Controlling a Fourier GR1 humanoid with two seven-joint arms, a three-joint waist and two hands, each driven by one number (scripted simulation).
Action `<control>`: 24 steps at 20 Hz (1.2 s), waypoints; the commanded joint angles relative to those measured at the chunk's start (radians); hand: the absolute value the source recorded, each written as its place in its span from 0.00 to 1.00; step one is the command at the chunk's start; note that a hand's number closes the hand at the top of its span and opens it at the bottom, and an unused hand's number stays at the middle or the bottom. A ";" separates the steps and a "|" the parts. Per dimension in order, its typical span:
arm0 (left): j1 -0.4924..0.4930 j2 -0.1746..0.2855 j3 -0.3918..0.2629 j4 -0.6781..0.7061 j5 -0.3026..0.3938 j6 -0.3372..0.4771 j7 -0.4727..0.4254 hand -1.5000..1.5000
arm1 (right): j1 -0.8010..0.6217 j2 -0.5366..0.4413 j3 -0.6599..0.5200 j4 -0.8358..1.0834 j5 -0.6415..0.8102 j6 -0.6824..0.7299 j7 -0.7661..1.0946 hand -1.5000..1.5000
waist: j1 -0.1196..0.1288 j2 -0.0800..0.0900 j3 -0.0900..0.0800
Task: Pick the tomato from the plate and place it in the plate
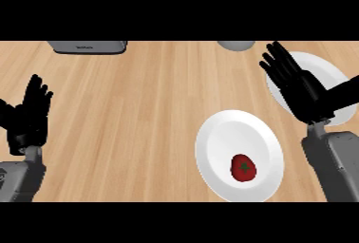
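- While the tomato (243,167) sat on the near plate (224,133), the right hand (301,90) hung over the far plate (319,64), fingers straight and spread, holding nothing.
- And the left hand (28,118) rested open at the left edge, fingers up.

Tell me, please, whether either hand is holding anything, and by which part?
Nothing is held: left hand and right hand are open; the tomato lies untouched on its plate.
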 commanded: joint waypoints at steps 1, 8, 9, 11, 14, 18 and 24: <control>0.091 -0.006 -0.021 -0.104 -0.007 -0.019 0.061 0.50 | 0.061 -0.015 -0.030 -0.074 0.039 -0.005 -0.033 1.00 | -0.008 0.000 0.006; 0.148 -0.117 -0.181 0.022 0.038 -0.165 0.041 0.50 | 0.108 -0.336 -0.140 -0.013 0.381 -0.138 -0.125 1.00 | -0.082 0.007 0.000; 0.188 -0.134 -0.204 0.000 0.053 -0.194 0.032 0.50 | 0.147 -0.257 -0.174 -0.005 0.384 -0.247 -0.168 1.00 | -0.056 0.002 0.004; 0.196 -0.120 -0.202 0.005 0.057 -0.229 0.005 0.50 | 0.233 -0.148 -0.189 -0.054 0.383 -0.335 -0.285 0.00 | -0.042 0.000 0.006; 0.208 -0.172 -0.244 -0.009 0.024 -0.191 0.012 0.50 | 0.405 -0.097 -0.243 -0.139 0.291 -0.274 -0.444 0.00 | -0.038 -0.002 0.007; 0.260 -0.129 -0.214 -0.067 0.024 -0.270 0.025 0.50 | 0.468 -0.097 -0.243 -0.187 0.345 -0.209 -0.459 0.00 | -0.013 0.002 0.006; 0.237 -0.171 -0.235 -0.032 0.004 -0.228 0.016 0.50 | 0.575 -0.311 -0.158 -0.283 0.472 -0.070 -0.292 0.00 | -0.019 0.002 0.004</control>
